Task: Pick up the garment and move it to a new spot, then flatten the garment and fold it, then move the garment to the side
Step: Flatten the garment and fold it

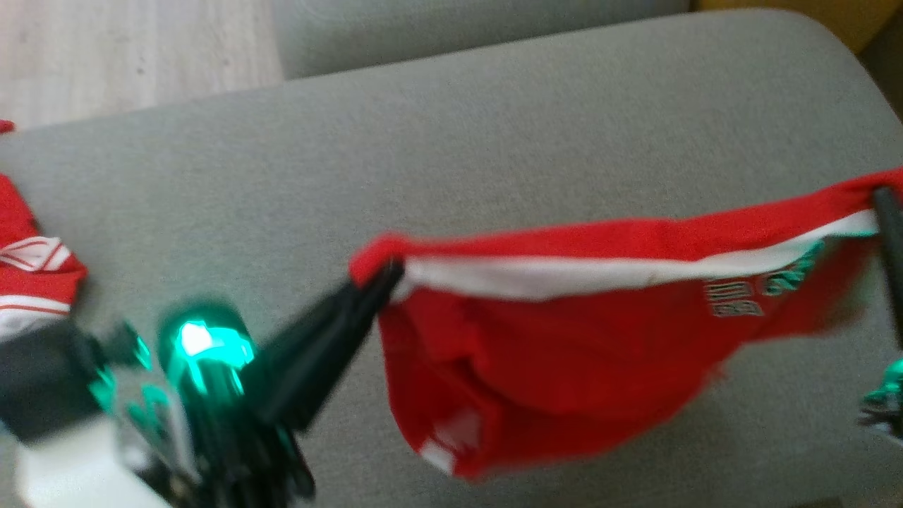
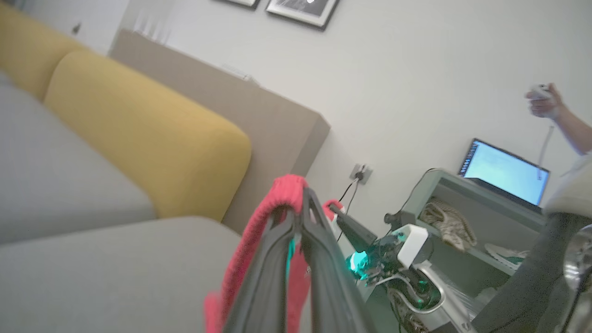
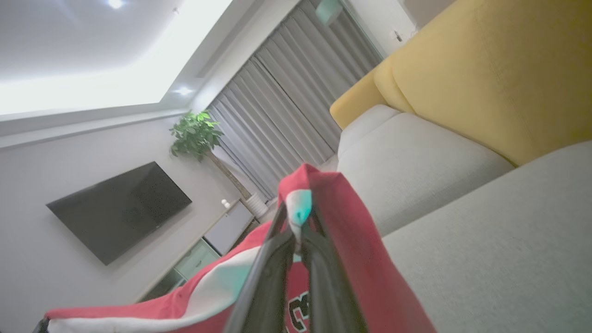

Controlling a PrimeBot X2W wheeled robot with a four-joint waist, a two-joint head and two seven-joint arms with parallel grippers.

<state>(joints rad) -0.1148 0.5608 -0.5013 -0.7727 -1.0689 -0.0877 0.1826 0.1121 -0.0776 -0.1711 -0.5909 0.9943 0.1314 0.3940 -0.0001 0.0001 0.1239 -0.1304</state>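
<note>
Across the middle of the head view, your garment (image 1: 564,353) hangs stretched between the two grippers above the grey sofa seat (image 1: 494,127). It is red, with a white band along its top edge and some lettering toward the right of the frame. Below the band the cloth sags in a loose pouch toward the lower centre. The picture is too blurred for you to tell whether the lowest fold touches the seat.

Your left gripper (image 1: 386,276) reaches in from the lower left of the head view, its fingers pressed together on the garment's left corner. In the left wrist view the two dark fingers meet at their tips, with red fabric pinched between them and draped over them. Your right gripper (image 1: 882,201) sits at the right edge of the head view, clamped on the other corner. The right wrist view shows its fingers closed almost tip to tip on the white band and red cloth.

At the far left edge of the head view a second red-and-white garment (image 1: 32,268) lies on the seat, well apart from the held one. A yellow back cushion (image 2: 138,134) fills the upper left of the left wrist view. At that view's right edge a person's hand (image 2: 543,101) holds a pale controller above an open laptop (image 2: 504,171).
</note>
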